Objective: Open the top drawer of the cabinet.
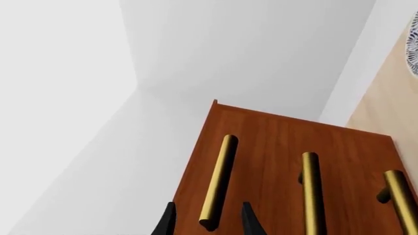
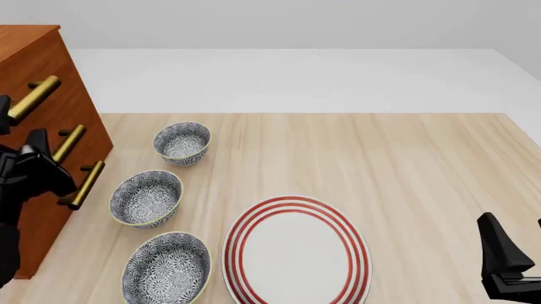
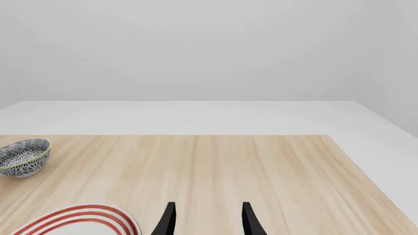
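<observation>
The right tool (image 3: 206, 220) idles low over the worktop (image 2: 406, 164), fingers spread and empty, out of the way. The left tool (image 1: 206, 223) is spread too, its fingers straddling the brass handle (image 1: 219, 182) of the top drawer (image 2: 38, 95), apparently lined up to clamp and pull. The cabinet (image 2: 34, 47) stands at the worktop's left edge, drawers seemingly all shut.

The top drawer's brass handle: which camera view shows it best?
The left wrist view: the top drawer's handle runs nearly full length between the left gripper open jaws. The front view shows it small at the frame's edge. The right wrist view misses it.
</observation>
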Motion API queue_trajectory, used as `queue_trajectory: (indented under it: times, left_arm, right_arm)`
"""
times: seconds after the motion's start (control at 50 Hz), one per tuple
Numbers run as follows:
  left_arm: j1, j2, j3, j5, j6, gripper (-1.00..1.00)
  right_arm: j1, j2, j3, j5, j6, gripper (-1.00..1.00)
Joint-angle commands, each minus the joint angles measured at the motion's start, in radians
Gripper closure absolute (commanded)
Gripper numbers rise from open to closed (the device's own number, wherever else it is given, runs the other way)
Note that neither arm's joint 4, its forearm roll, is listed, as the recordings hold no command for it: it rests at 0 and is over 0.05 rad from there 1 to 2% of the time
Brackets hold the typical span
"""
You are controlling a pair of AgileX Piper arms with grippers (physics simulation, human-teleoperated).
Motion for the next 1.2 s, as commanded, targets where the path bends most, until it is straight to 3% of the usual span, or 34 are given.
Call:
queue_trajectory:
  times: [0.02,0.56,0.58,1.2]
  left_arm:
    - [0.009,0.008,-0.009,0.000,-0.002,-1.00]
    - [0.023,0.025,-0.022,0.000,-0.005,-1.00]
    - [0.024,0.013,-0.017,0.000,0.001,1.00]
    - [0.012,0.014,-0.011,0.000,0.016,1.00]
  right_arm:
    - [0.000,0.000,0.000,0.000,0.000,-1.00]
    - [0.000,0.000,0.000,0.000,0.000,-1.00]
    - [0.000,0.000,0.000,0.000,0.000,-1.00]
    - [0.000,0.000,0.000,0.000,0.000,-1.00]
